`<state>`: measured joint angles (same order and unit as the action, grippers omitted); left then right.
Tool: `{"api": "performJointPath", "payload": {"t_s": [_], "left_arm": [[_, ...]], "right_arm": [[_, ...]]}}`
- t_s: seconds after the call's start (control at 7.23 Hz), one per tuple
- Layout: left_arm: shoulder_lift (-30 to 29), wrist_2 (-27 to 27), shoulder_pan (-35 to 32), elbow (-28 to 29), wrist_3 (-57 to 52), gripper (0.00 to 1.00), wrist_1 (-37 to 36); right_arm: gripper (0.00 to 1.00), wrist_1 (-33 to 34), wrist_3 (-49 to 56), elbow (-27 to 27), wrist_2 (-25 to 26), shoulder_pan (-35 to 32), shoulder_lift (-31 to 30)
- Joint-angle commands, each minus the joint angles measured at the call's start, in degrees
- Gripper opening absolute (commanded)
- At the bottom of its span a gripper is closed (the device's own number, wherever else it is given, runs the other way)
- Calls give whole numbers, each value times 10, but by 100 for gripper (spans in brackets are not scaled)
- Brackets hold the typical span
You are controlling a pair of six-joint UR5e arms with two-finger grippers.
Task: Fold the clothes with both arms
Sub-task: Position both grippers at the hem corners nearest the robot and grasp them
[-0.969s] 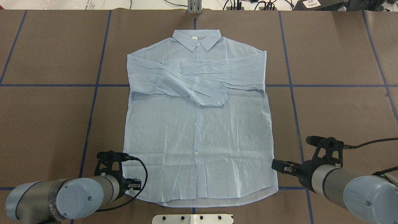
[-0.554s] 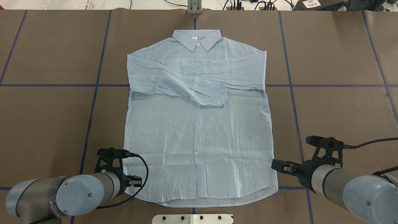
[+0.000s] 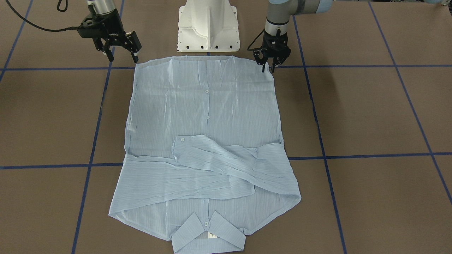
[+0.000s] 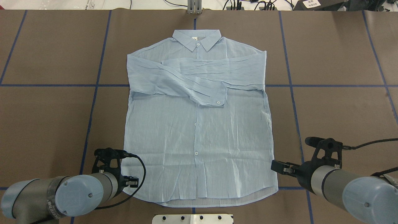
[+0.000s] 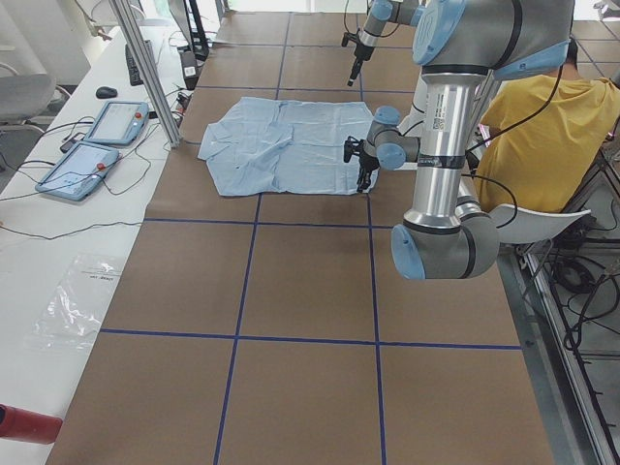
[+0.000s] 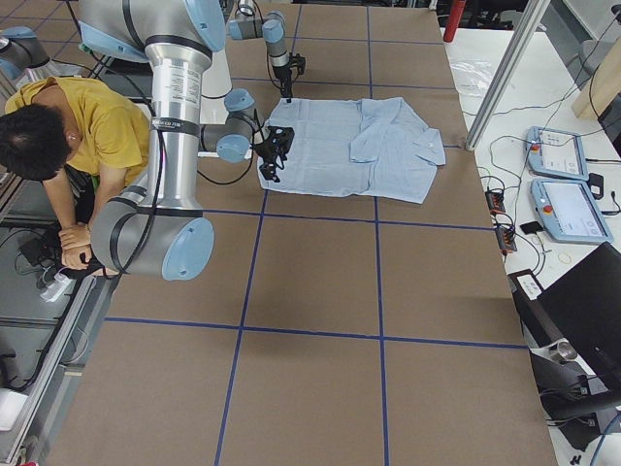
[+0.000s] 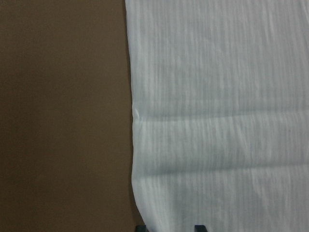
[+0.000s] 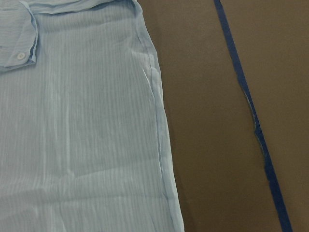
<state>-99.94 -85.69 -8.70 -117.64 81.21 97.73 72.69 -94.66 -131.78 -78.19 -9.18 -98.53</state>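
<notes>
Shirt thin, limp, slippy; my L claw & R claw both apart, empty. I'd pinch hem corners.

overhead opposite front view, shirt between

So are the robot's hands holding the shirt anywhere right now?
No, nothing is held. The left gripper and the right gripper are both open, each by a bottom corner of the shirt.
</notes>
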Motion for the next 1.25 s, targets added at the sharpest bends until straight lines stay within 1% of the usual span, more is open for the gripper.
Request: {"api": "performJointPath", "payload": {"t_s": [0.0,0.14,0.28,0.42,0.69,0.97,1.11], "left_arm": [[1,0,5,0,0,43,-1],[1,0,6,0,1,34,-1],[1,0,6,0,1,5,-1],[1,1,6,-1,1,0,-1],[0,0,5,-4,0,0,0],[0,3,4,-15,2,0,1],[1,5,4,-23,2,0,1]], "right_arm": [[100,1,0,1,6,4,0],[100,1,0,1,6,5,0],[100,1,0,2,7,6,-1],[100,0,0,2,8,7,-1],[99,-1,-28,2,22,20,-2],[66,-4,-72,16,58,49,1],[65,-5,-73,25,67,55,10]]}}
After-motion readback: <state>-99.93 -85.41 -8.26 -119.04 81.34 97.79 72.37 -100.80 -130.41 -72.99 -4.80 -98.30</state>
